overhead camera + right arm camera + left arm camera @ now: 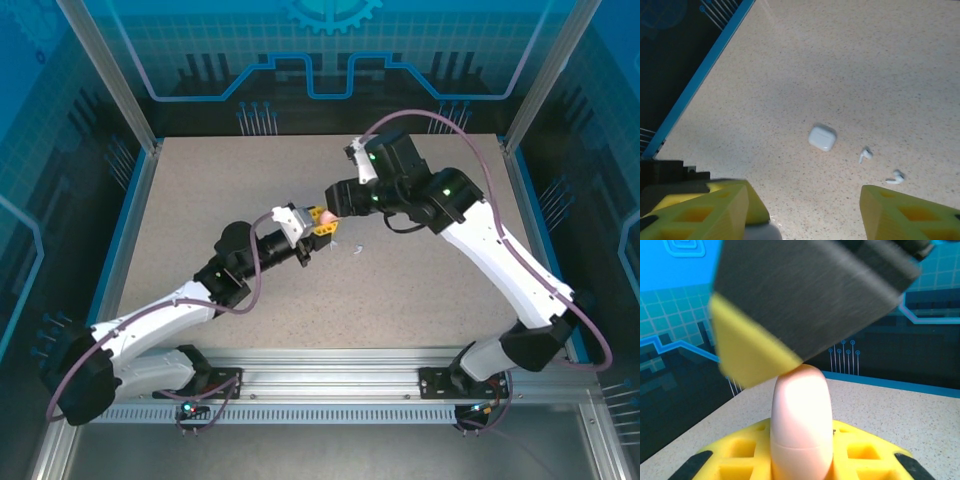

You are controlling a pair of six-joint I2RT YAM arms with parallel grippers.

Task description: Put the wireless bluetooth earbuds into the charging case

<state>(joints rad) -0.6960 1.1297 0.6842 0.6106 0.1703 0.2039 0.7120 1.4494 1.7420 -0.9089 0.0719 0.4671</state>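
Item: left gripper [320,225], clamped on a pale pink charging case [801,415] held clear of the table [200,200]. In the left wrist view the case stands upright between the yellow fingers, long axis vertical. A lid seam runs across its lower part and the lid looks closed. Item: right gripper [805,200], jaws spread wide and holding nothing. It is poised directly over the pink case, with one yellow fingertip at the case's rounded top; whether it touches or is just above cannot be told. Item: white charging case [822,137], lying flat on the table, lid apparently closed. Item: first white earbud [865,154], just beside the white case, its stem slanting away from the case. Item: second white earbud [896,176], near the first but apart from it, lying more crosswise. Governing relation: both earbuds lie on the table below and ahead of the right gripper's fingertips, on the side of its right-hand finger. Both grippers sit about equally close to them, but the right one is free, so any pick probably falls to it. Markings: no brand, label or readable writing on either case or on the earbuds; the backdrop [320,60] shows only blue circuit-style graphics.
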